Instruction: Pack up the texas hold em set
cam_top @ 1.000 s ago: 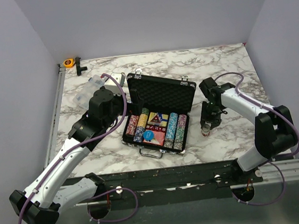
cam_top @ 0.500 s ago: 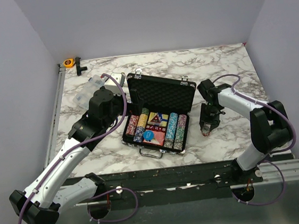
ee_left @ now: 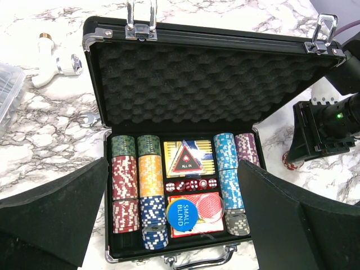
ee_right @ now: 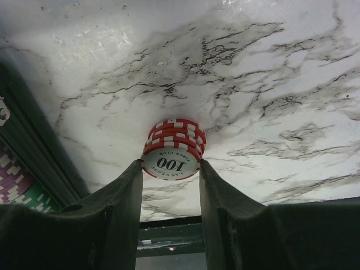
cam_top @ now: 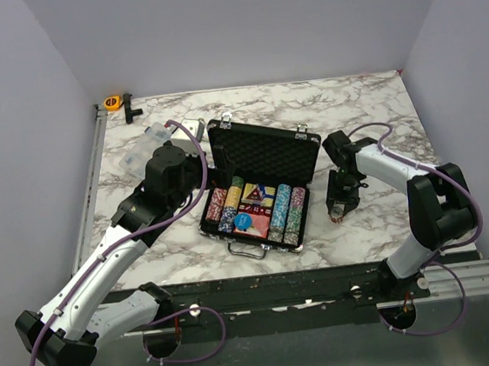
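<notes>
The right hand (ee_right: 170,163) is closed partway on a short stack of red chips (ee_right: 173,138), with a finger against each side. The stack stands on the marble surface (ee_right: 270,84). Only the right wrist view shows that contact; overhead, the hand covers most of the stack. The stack sits at 3 o'clock of the open briefcase (cam_top: 265,156), near its wall, with bare surface beyond. The left hand (ee_left: 172,166) is wide open and empty at the case's 9 o'clock edge.
</notes>
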{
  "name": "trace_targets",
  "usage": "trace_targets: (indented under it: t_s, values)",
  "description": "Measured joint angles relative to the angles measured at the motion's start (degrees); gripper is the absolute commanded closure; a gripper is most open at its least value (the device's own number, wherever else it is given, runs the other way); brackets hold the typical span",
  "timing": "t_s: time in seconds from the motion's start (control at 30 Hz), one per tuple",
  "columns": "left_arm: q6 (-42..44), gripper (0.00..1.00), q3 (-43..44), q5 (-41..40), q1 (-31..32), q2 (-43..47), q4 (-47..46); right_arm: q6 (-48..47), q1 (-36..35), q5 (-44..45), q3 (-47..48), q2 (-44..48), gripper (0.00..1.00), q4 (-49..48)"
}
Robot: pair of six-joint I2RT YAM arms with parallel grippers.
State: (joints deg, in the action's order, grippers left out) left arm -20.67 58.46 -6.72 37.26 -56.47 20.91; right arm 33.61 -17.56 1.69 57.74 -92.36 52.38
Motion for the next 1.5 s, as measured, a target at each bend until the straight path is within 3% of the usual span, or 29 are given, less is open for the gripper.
trace_targets:
  t_s: [0.43, 0.53, 0.67, 1.1, 1.5]
  values:
    - [0.00, 0.03, 0.00, 0.11, 0.00, 0.00, 0.00, 0.35, 0.00, -0.11, 0.11, 0.90, 0.24, 0.70]
    - [0.00, 0.03, 0.00, 0.15, 0.00, 0.00, 0.00, 1.55, 0.00, -0.09, 0.39, 2.19, 0.20, 0.85]
    - [-0.02, 0.03, 0.00, 0.15, 0.00, 0.02, 0.00, 5.20, 0.46, 0.63, 0.87, 3.69, 0.00, 0.87]
    - [-0.17, 0.03, 0.00, 0.15, 0.00, 1.05, 0.00, 21.31, 8.28, -1.92, -7.10, 6.40, 0.00, -2.71]
    - [-0.17, 0.03, 0.00, 0.13, 0.00, 3.02, -0.02, 36.17, 8.57, -2.56, -7.76, 7.39, 0.03, -4.61]
